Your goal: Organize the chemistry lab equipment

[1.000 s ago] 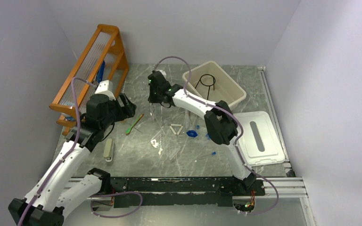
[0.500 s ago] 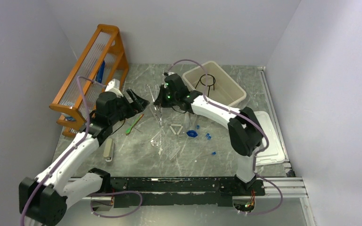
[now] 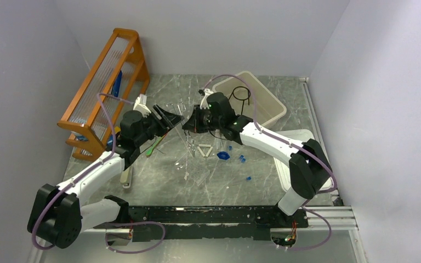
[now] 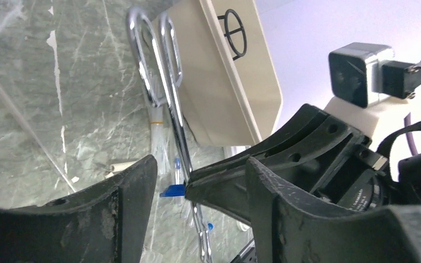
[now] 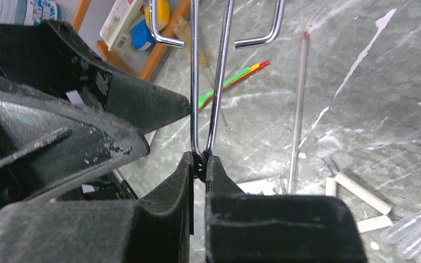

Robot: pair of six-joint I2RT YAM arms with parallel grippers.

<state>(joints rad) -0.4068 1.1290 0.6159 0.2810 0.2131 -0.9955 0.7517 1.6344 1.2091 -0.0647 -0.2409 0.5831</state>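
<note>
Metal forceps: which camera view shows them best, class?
Left wrist view: the forceps show both finger loops and the long shafts. The right wrist view cuts off the loops but shows the shafts pinched in the right hand. The top view shows only thin glints.

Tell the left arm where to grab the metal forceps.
Best grip the two shanks of the metal forceps, between the finger loops and the right gripper pinching near the pivot. Bring the left gripper in from its own side, straddling both shanks: they run close together and stand free there.
</note>
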